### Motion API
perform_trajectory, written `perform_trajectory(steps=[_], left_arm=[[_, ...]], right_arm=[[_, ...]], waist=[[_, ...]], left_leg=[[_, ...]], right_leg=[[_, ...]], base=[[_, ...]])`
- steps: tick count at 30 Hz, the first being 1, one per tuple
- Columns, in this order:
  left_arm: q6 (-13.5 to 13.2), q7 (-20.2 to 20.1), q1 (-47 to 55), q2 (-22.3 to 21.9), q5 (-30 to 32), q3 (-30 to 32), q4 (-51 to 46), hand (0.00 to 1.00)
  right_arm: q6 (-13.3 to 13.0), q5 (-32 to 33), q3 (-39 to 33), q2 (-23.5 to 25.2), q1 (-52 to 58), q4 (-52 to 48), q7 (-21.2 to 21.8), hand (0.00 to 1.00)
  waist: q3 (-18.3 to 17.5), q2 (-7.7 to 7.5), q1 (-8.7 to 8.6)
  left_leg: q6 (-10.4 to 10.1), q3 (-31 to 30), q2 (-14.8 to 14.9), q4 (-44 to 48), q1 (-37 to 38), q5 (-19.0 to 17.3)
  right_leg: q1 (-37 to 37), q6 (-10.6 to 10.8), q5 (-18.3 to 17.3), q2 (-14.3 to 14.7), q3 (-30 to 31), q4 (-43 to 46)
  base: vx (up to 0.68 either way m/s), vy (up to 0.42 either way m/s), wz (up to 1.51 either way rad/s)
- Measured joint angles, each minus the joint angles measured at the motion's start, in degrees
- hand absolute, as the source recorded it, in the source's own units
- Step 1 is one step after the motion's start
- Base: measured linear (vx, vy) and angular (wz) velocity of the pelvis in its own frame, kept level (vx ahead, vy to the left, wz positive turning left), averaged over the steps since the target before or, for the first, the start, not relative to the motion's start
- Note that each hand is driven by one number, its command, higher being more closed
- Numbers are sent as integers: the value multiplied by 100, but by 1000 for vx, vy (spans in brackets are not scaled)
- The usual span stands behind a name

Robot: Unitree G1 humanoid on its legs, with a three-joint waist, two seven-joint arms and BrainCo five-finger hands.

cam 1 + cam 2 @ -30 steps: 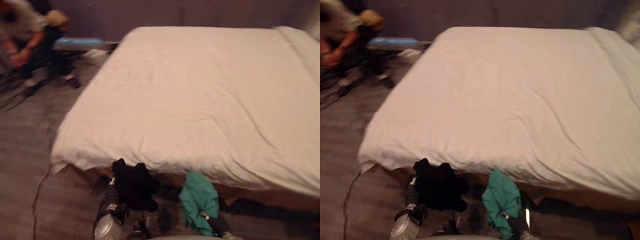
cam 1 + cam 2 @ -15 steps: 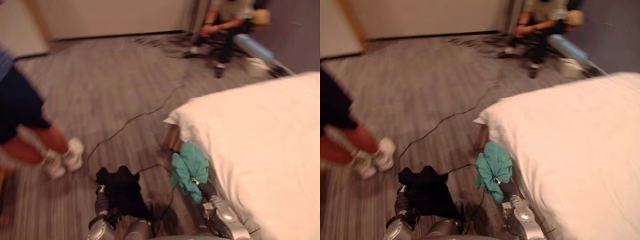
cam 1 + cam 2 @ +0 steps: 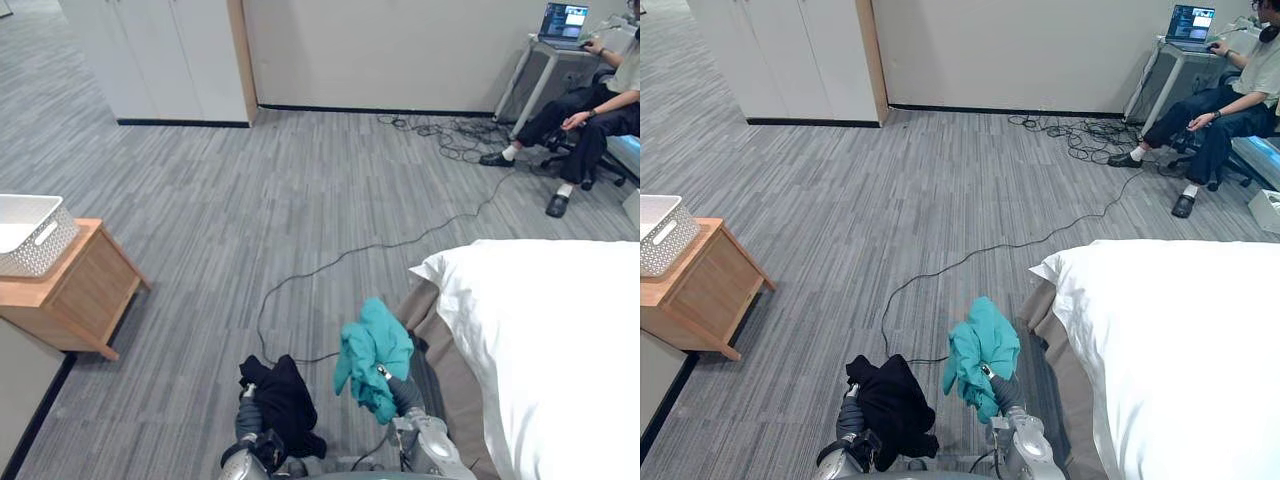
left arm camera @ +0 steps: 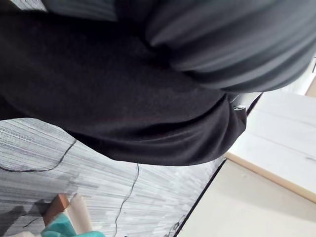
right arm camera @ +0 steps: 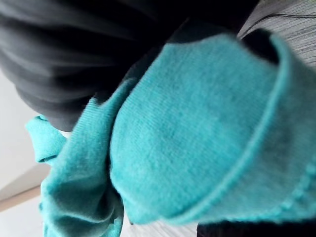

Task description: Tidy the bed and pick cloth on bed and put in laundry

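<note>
Teal cloth (image 3: 372, 350) draped over right hand (image 3: 404, 393), long axis vertical.

Teal cloth (image 3: 372, 350), fine plain knit. Black cloth (image 3: 285, 400), plain and matte. Bed cover (image 3: 560, 350) in plain white over a grey-brown base (image 3: 445, 370). Carpet (image 3: 250, 200) in grey with fine lighter streaks. Basket (image 3: 30, 235) in white, walls dotted with small holes. Side table (image 3: 85, 285) in light brown wood. Cupboard doors (image 3: 150, 50) in off-white, edged by a wooden strip.
</note>
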Motion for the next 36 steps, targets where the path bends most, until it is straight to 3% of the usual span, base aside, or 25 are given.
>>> perform_trajectory(steps=[6,13,15,17,18,19,20,21,22,23,25,28,30,31,32,33,35,36], left_arm=[[-54,-262,-594,198,548,-4,763,100],[-126,-336,-886,525,977,-5,1029,100],[-193,-327,-1002,529,1067,-11,1037,100],[-290,-295,-1012,560,1065,-26,1017,100],[-328,-271,-1007,555,1062,-22,1006,100],[-336,-193,-1004,554,1056,-17,942,100],[-337,-184,-919,551,1051,-8,775,100],[-337,-186,-882,557,1051,0,715,100],[-335,-193,-795,569,1053,27,627,100],[-335,-217,-795,566,1053,25,606,100],[-337,-239,-788,564,1048,30,447,100],[-354,-328,-685,555,929,31,236,100],[-314,-337,-676,560,820,33,229,100],[-235,-329,-613,574,808,29,206,100],[-207,-330,-558,618,814,26,251,100],[-186,-327,-598,699,818,35,340,100],[-167,-311,-517,717,839,-74,362,100],[-167,-299,-457,679,839,-167,360,100]], right_arm=[[-96,-6,-329,-220,-21,767,389,100],[-149,-6,-614,-356,-172,846,619,100],[-147,-7,-623,-446,-181,789,668,100],[-141,-60,-622,-508,-171,657,734,100],[-140,-64,-617,-557,-169,595,746,100],[-141,-70,-619,-635,-160,480,748,100],[-170,-95,-626,-767,-113,397,789,100],[-188,-121,-630,-830,-107,391,808,100],[-198,-159,-636,-881,-95,386,825,100],[-196,-260,-704,-961,-78,298,804,100],[-191,-396,-885,-1007,-76,94,679,100],[-64,-618,-993,-1028,-35,-232,550,100],[-52,-703,-982,-1035,-47,-326,548,100],[-48,-733,-972,-1021,-30,-370,554,100],[-46,-730,-921,-880,-153,-318,557,100],[-44,-730,-887,-823,-183,-302,551,100],[-46,-732,-792,-803,-169,-197,590,100],[-47,-732,-781,-785,-104,-152,602,100]], waist=[[-81,27,-2],[-139,24,-19],[-124,46,-12],[-89,69,-15],[-49,124,-1],[36,216,-14],[141,357,1],[213,419,35],[323,386,66],[343,460,79],[402,541,77],[407,613,152],[366,562,243],[206,527,345],[193,232,357],[174,10,229],[225,-77,146],[277,5,160]], left_leg=[[-71,-306,-35,56,-322,-37],[-17,-944,-6,448,-523,-39],[-106,-915,95,783,-666,-228],[-366,-865,232,1742,-1057,-616],[-603,-808,347,2316,-1238,-827],[-702,-746,518,3323,-1618,-898],[-738,-658,742,4154,-1903,-820],[-792,-628,805,4393,-1965,-709],[-928,-596,785,4590,-2051,-625],[-800,-492,743,4232,-2018,-807],[-761,-201,663,3375,-2020,-850],[-822,255,730,2329,-1988,-780],[-537,319,783,2538,-1964,-960],[-264,354,718,2581,-1881,-1064],[9,387,389,2536,-1864,-1087],[32,357,160,2369,-1725,-1099],[33,286,-52,1991,-1202,-1097],[90,156,-45,1808,-817,-1137]], right_leg=[[-121,-4,12,-17,-206,-207],[11,-16,209,1,-363,-525],[-21,-21,205,55,-456,-446],[-48,-159,22,102,-595,-222],[-30,-215,-145,139,-667,-39],[1,-339,-335,159,-728,174],[104,-395,-439,246,-758,276],[203,-428,-454,280,-758,268],[345,-456,-460,234,-738,215],[409,-476,-453,176,-766,129],[493,-492,-443,138,-805,-27],[498,-468,-551,156,-1007,72],[389,-423,-917,105,-977,464],[215,-100,-1224,22,-946,1122],[-551,691,-1508,-371,-789,3127],[-1036,837,-1239,-668,-772,4087],[-1435,657,-1041,-1055,-973,5100],[-1463,394,-1128,-1048,-1175,5021]], base=[[70,-26,19],[122,-73,-2],[0,-62,4],[-42,-65,-2],[-104,-80,1],[-166,-81,-4],[-146,-33,-6],[-116,-47,-18],[-56,-65,-7],[-45,-60,2],[34,-20,31],[92,55,30],[257,163,-10],[343,152,-36],[316,98,-11],[227,56,24],[338,25,36],[406,18,23]])
